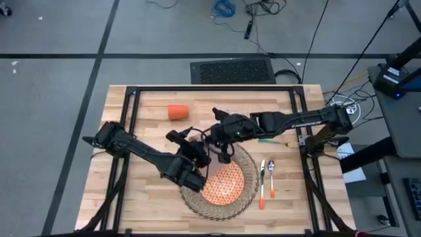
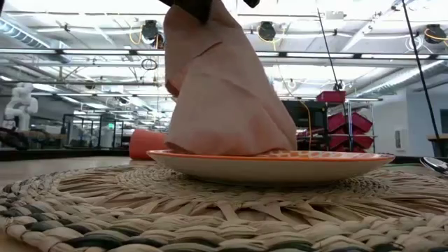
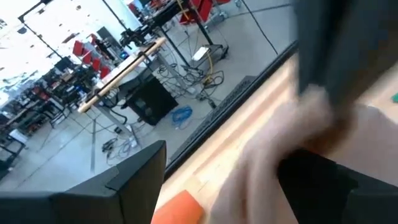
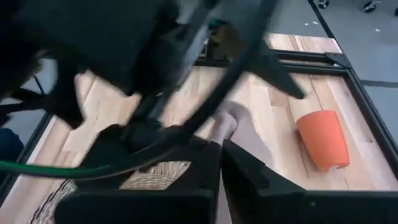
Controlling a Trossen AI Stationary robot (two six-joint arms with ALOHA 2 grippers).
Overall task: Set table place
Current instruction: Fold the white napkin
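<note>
The woven placemat [image 2: 210, 210] fills the foreground, carrying the orange plate [image 2: 273, 164]. Over the plate, the left gripper [image 1: 197, 153] is open and the right gripper [image 1: 222, 153] pinches the lifted napkin [image 2: 224, 91]. The cup [image 1: 178, 112] lies tipped beyond the plate.

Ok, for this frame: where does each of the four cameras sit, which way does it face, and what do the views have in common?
High view: overhead, looking straight down on the table; both arms meet over the plate.
Low view: at tabletop height on the placemat, looking level at the plate and the lifted napkin.
Left wrist view: looks past the napkin toward the room.
Right wrist view: looks past its own fingers at the cup, lying on its side.
Shared: the cup also shows from overhead.
</note>
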